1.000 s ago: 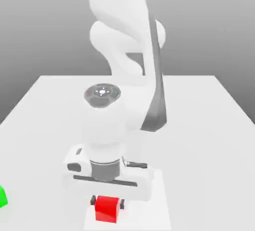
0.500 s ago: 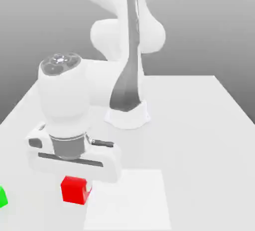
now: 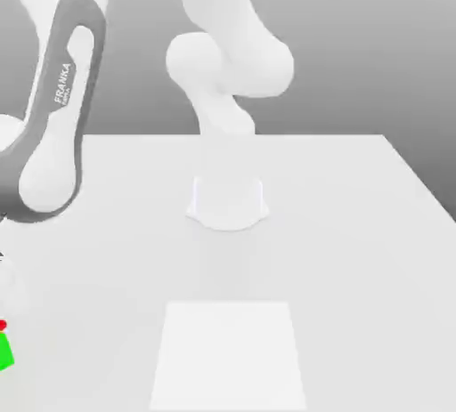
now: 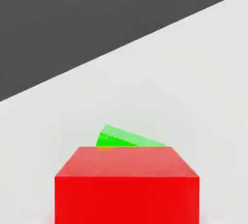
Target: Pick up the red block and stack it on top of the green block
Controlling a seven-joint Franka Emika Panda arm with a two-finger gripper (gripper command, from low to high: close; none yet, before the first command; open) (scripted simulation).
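Observation:
At the exterior view's left edge, the green block [image 3: 4,351] lies on the table, cut off by the frame. A sliver of the red block [image 3: 3,324] shows directly above it. In the hand view the red block [image 4: 127,189] is close and large, and a tilted strip of the green block [image 4: 127,139] peeks out from behind its top edge. Whether the red block rests squarely on the green one I cannot tell. The white arm [image 3: 53,108] reaches down past the exterior view's left edge, towards the two blocks.
The arm's white base [image 3: 228,201] stands at the middle back of the white table [image 3: 356,250]. A paler square patch [image 3: 230,352] marks the table's front middle. The table's left edge runs close to the blocks.
The arm has swung to the exterior view's left, taking the red block from the pale square patch over to the green block at the frame's edge.

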